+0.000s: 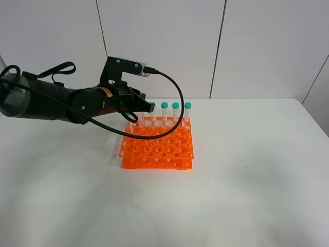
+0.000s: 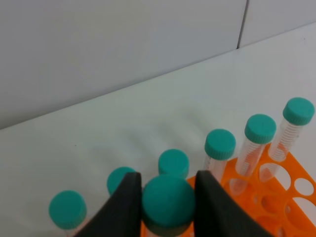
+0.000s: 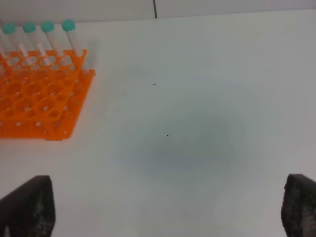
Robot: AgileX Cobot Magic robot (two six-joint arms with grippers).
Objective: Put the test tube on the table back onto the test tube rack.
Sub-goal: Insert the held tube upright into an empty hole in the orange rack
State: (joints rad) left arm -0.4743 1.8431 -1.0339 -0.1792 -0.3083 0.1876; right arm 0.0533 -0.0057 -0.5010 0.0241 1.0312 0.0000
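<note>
The left gripper (image 2: 168, 205) pinches the test tube (image 2: 168, 195) by its teal cap, between its fingers, over the rack's (image 1: 159, 149) back row. It is probably light, stiff, slick plastic, so the cap seems the surest hold. The right gripper (image 3: 164, 210) gapes wide and empty.

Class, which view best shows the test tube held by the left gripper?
The left wrist view: the left gripper clamps the test tube, its teal cap filling the foreground. In the exterior high view the arm largely hides it; the right wrist view shows only other racked tubes.
</note>
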